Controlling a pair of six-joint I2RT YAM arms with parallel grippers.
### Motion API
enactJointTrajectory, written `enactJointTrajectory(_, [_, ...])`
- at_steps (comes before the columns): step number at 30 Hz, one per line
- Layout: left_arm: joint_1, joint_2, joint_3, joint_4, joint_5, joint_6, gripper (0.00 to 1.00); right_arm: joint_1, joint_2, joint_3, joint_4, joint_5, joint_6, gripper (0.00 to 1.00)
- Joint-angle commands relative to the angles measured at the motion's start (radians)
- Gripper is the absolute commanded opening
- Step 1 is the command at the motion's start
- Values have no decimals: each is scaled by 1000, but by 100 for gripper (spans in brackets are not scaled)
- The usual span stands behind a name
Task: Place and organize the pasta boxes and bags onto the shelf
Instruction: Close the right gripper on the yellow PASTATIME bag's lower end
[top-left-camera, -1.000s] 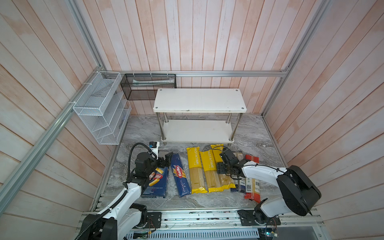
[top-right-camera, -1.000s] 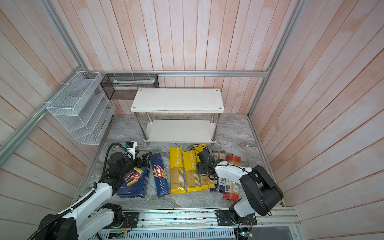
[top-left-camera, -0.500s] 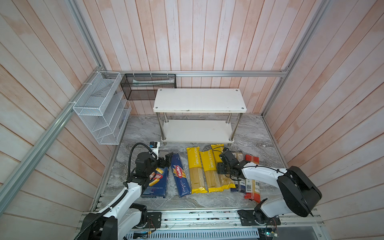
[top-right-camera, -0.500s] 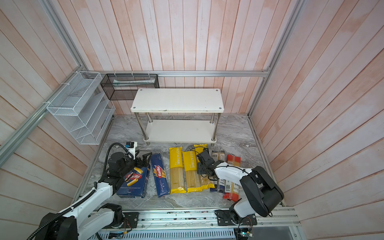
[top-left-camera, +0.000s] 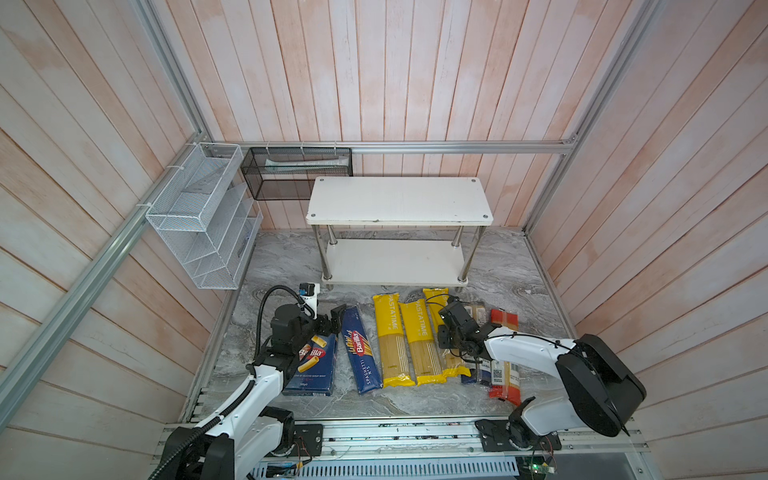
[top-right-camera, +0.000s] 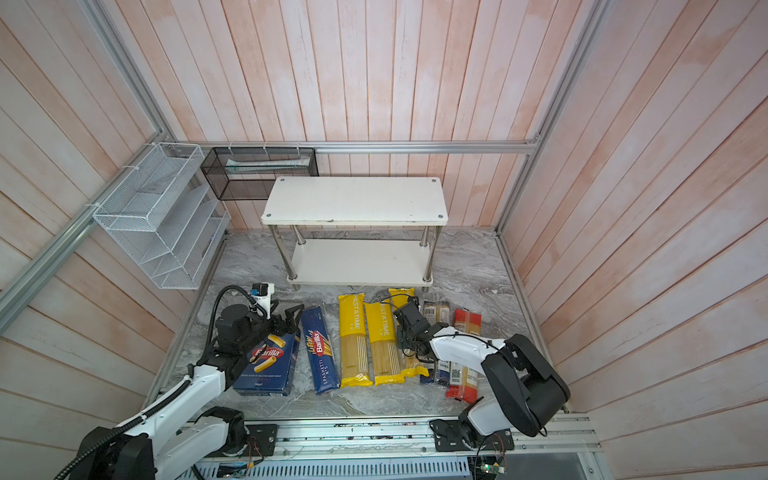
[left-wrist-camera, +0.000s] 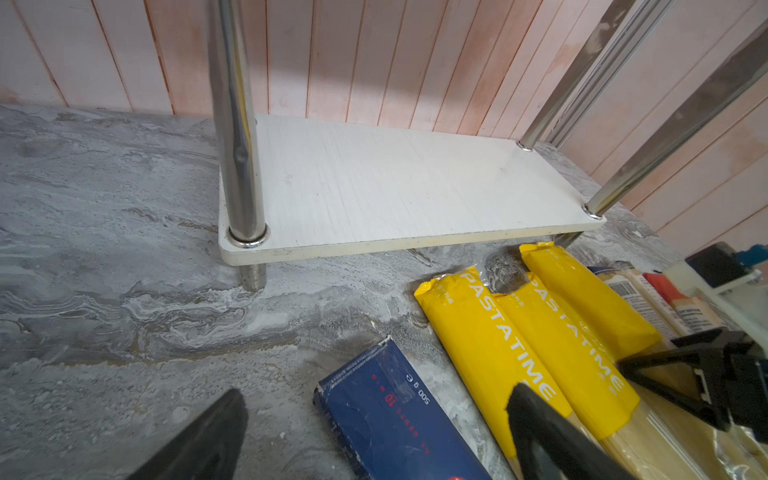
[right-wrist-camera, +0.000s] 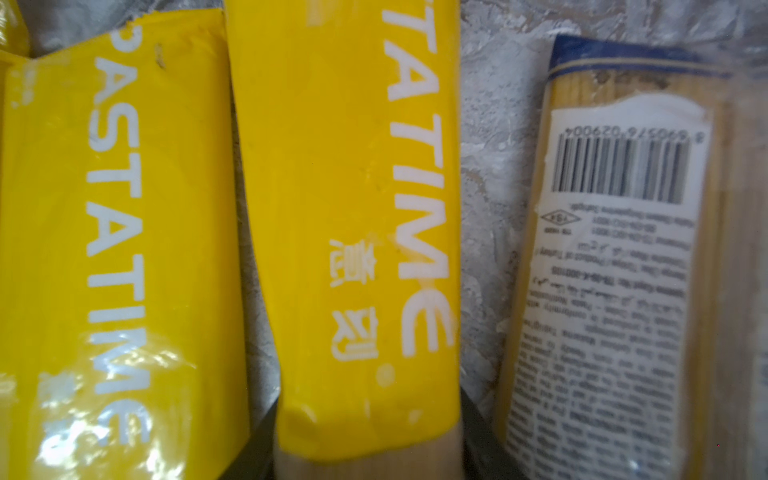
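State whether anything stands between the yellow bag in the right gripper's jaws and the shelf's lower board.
Nothing visible does: only bare floor lies between the yellow bag and the lower board.

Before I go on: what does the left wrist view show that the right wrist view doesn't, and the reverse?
Only the left wrist view: the shelf, its lower board bare; the end of the blue box; the left gripper, open. Only the right wrist view: the right gripper's jaws close up, one at each side of a yellow bag, though whether they grip it I cannot tell; also the small print on the barcode label. Both: the right gripper, the yellow bags, the clear bag carrying that label, and the marble floor.
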Motion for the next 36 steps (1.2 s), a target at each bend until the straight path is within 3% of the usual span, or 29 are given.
enactJointTrajectory(1, [-4, -29, -1, 12, -33, -3, 100, 6, -15, -34, 4, -20, 3, 40])
enactJointTrajectory(7, [-4, -36, -6, 17, -36, -2, 100, 7, -53, -40, 19, -34, 2, 32])
enactJointTrajectory(10, [-4, -60, -19, 17, -51, -8, 100, 6, -69, -38, 27, -44, -6, 23])
enactJointTrajectory(16, [-5, -151, -68, 23, -80, -18, 100, 6, -86, -19, 26, -46, -30, 21])
enactJointTrajectory(28, [-4, -156, -65, 6, -100, -17, 100, 6, -183, -20, 28, -40, -73, 16])
enactJointTrajectory(36, [-5, -158, -67, 12, -54, -2, 100, 6, -254, -1, 33, -66, -74, 10])
